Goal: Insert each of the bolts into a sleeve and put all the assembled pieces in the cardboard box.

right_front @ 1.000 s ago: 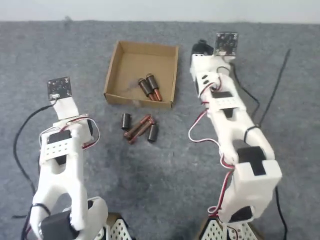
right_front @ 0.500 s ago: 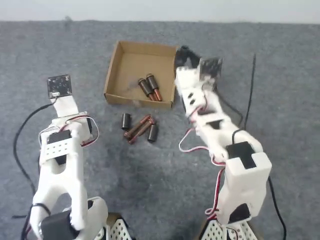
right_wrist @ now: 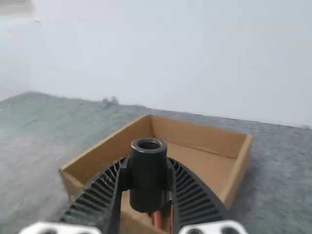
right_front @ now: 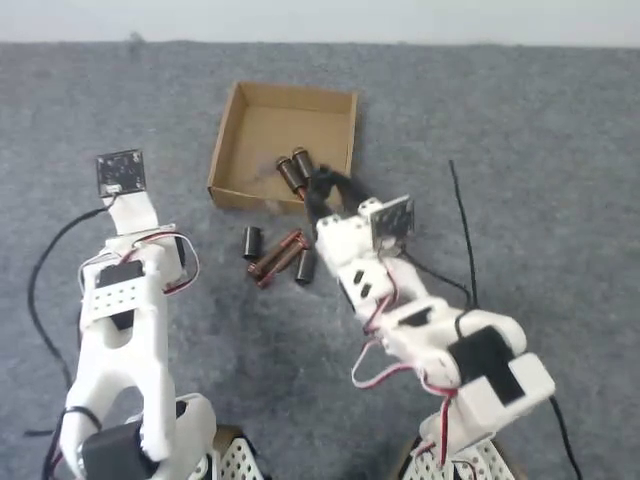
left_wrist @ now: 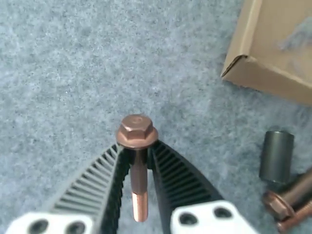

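Note:
My left gripper [left_wrist: 138,148] is shut on a copper bolt [left_wrist: 138,146], hex head pointing away from the wrist, above bare carpet left of the cardboard box [left_wrist: 265,73]. My right gripper [right_wrist: 146,168] is shut on a black sleeve [right_wrist: 147,173] held upright, bore facing up. In the high view it [right_front: 327,190] hovers at the front edge of the cardboard box [right_front: 240,135]. Two assembled pieces [right_front: 291,171] lie inside the box. In front of the box lie two loose bolts [right_front: 277,255] between two black sleeves [right_front: 252,242] [right_front: 305,265].
Grey carpet [right_front: 520,150] covers the whole table. The right arm's white body [right_front: 420,320] stretches diagonally from the lower right. A black cable [right_front: 462,230] trails beside it. The left arm [right_front: 125,300] stands at the lower left.
The right arm has swung from the right side of the box leftward and nearer, so its gripper now sits at the box's front edge. The left arm has stayed put.

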Robot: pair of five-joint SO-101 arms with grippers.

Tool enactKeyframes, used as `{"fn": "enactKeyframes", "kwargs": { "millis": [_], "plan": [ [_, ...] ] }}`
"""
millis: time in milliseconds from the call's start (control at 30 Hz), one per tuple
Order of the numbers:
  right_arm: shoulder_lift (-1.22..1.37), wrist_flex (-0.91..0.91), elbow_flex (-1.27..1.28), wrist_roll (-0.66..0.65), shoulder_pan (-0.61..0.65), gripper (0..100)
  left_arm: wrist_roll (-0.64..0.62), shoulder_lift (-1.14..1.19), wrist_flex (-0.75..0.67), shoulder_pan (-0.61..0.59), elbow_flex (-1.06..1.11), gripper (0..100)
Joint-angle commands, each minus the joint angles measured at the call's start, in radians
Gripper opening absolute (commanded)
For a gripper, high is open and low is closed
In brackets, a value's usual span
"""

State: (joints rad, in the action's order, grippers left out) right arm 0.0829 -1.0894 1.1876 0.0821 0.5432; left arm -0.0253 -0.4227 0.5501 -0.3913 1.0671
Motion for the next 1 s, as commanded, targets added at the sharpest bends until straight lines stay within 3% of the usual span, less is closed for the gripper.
{"fn": "enactKeyframes", "kwargs": {
  "millis": [0, 233, 500, 967],
  "plan": [
    [-0.101, -0.056, 0.077, -0.104, 0.064, 0.6, 0.012, -0.048, -0.025, 0.005, -0.01, 1],
    [-0.113, -0.153, 0.201, -0.123, 0.166, 0.6, 0.012, -0.048, -0.023, 0.005, -0.01, 1],
    [-0.113, -0.243, 0.265, -0.12, 0.145, 0.6, 0.012, -0.054, -0.025, 0.005, 0.002, 1],
    [-0.114, -0.553, 0.491, -0.121, 0.142, 0.6, 0.012, -0.055, -0.025, 0.005, -0.001, 1]
  ]
}}
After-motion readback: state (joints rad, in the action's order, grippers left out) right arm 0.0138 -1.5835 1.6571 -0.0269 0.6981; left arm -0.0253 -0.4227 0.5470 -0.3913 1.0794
